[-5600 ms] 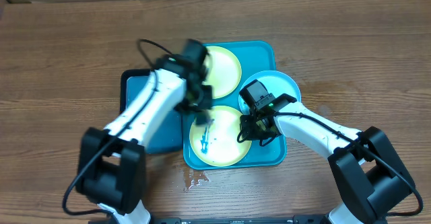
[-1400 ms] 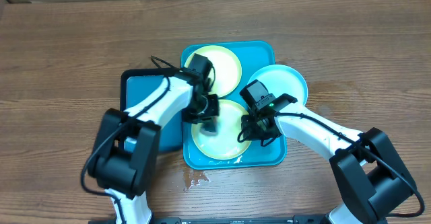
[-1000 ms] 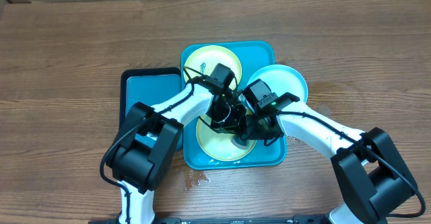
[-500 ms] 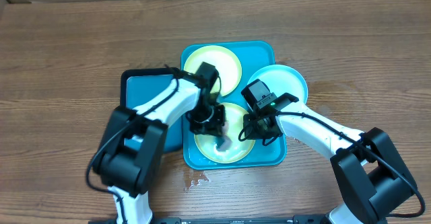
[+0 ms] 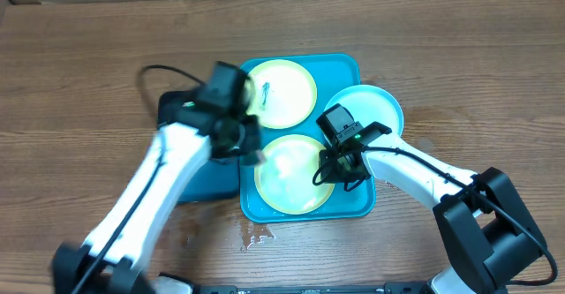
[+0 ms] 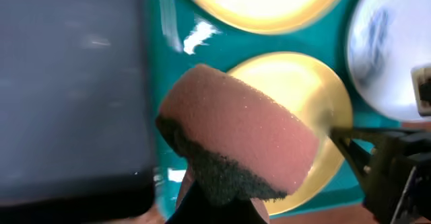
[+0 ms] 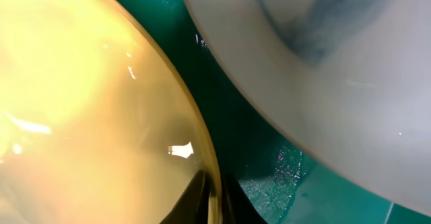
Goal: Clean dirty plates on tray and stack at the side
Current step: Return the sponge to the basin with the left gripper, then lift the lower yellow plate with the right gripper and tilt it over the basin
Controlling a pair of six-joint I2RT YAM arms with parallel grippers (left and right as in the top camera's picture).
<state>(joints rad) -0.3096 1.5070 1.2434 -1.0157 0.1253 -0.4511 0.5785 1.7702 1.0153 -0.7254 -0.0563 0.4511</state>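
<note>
We are between wipes: our left gripper [image 5: 237,137] is clamped on the sponge [image 6: 236,140] above the left edge of the teal tray [image 5: 341,65]. Our right gripper [image 5: 327,172] pinches the rim of the near yellow plate [image 5: 290,176], which looks clean. Next, we think, that plate should go out onto the surface [image 5: 88,64], but the smeared blue plate [image 5: 376,109] lies just beside our right gripper, and the far plate [image 5: 284,91] shows a blue mark.

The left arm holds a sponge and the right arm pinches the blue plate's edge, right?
Not the blue plate: the right gripper pinches the rim of the near yellow-green plate, as the right wrist view shows. The left gripper does hold the sponge.
</note>
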